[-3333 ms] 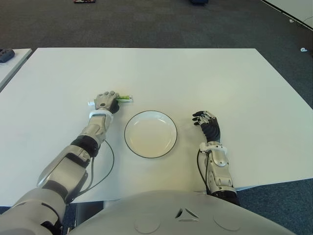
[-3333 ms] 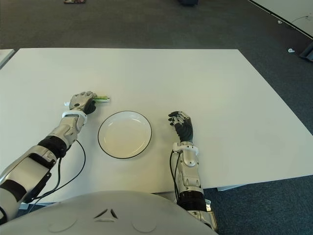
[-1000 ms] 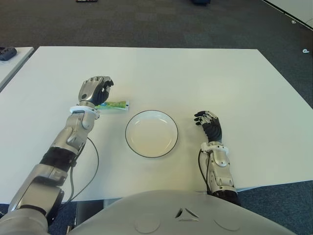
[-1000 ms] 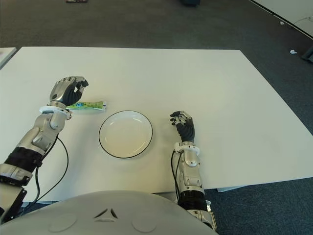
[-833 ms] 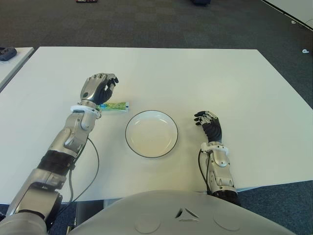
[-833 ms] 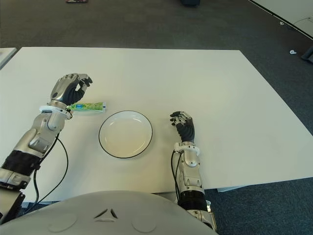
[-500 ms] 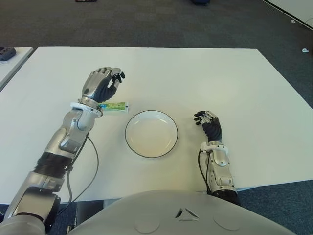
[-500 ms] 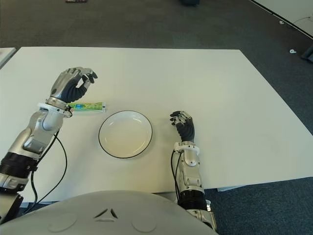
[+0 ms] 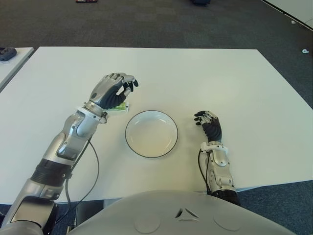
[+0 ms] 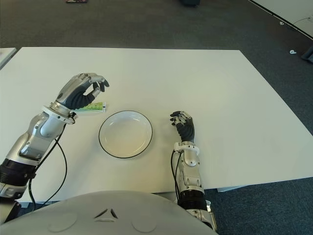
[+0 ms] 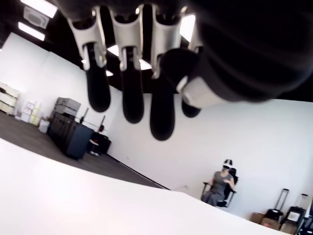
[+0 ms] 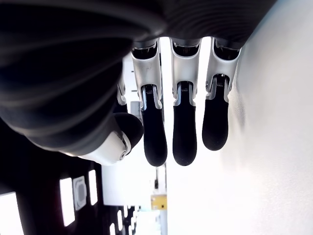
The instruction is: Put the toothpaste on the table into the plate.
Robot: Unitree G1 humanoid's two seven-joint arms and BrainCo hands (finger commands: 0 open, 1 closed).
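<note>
Silver arms with black joint bands; left hand and right hand silver-backed, black fingertips, white wrist rings, black cables.

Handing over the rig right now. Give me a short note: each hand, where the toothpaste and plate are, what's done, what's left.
Left hand: half-closed, holding nothing, raised above the toothpaste.
Right hand: idle, fingers relaxed, to the right of the plate.
Toothpaste: flat on the table, just beyond the plate's left rim, partly hidden by the left hand.
Plate: empty.
Done: nothing placed.
Left: grasp the toothpaste, carry it over, set it in the plate.
</note>
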